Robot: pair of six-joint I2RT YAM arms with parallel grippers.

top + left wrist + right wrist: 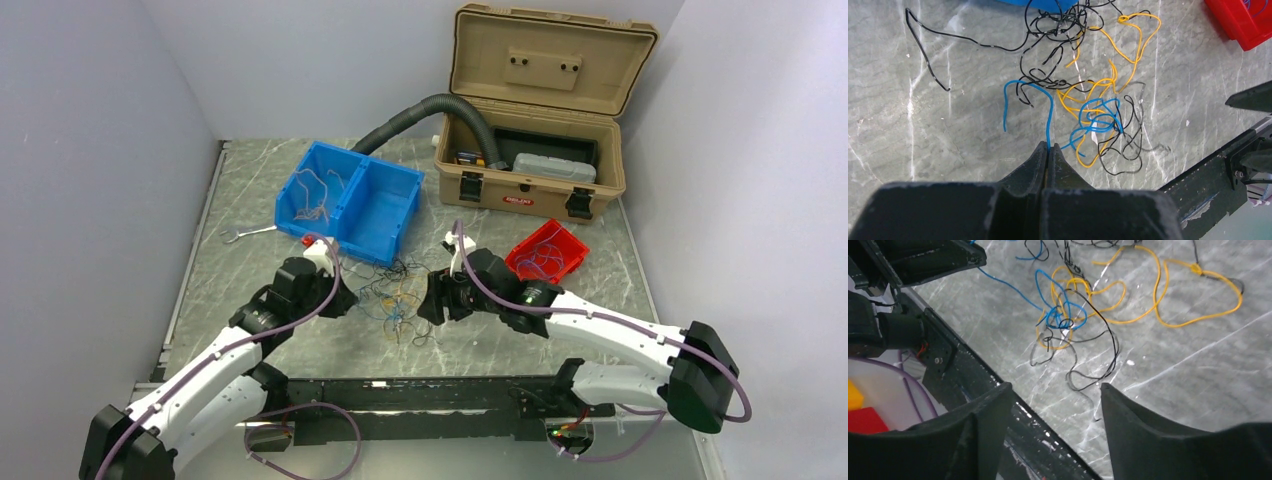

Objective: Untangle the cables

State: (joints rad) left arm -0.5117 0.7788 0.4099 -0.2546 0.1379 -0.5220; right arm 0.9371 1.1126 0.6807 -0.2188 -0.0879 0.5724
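Note:
A tangle of thin cables, yellow, blue and black, lies on the grey table between my two grippers. My left gripper is at its left side. In the left wrist view the left gripper is shut on a blue cable that arcs up and left from the fingertips, beside yellow and black strands. My right gripper is at the tangle's right side. In the right wrist view the right gripper is open and empty, just short of a black loop, yellow loops and a blue knot.
A blue two-compartment bin holds whitish wires in its left half. A red bin with some wires sits at the right. An open tan case and a black corrugated hose stand behind. A wrench lies at the left. A black rail runs along the front.

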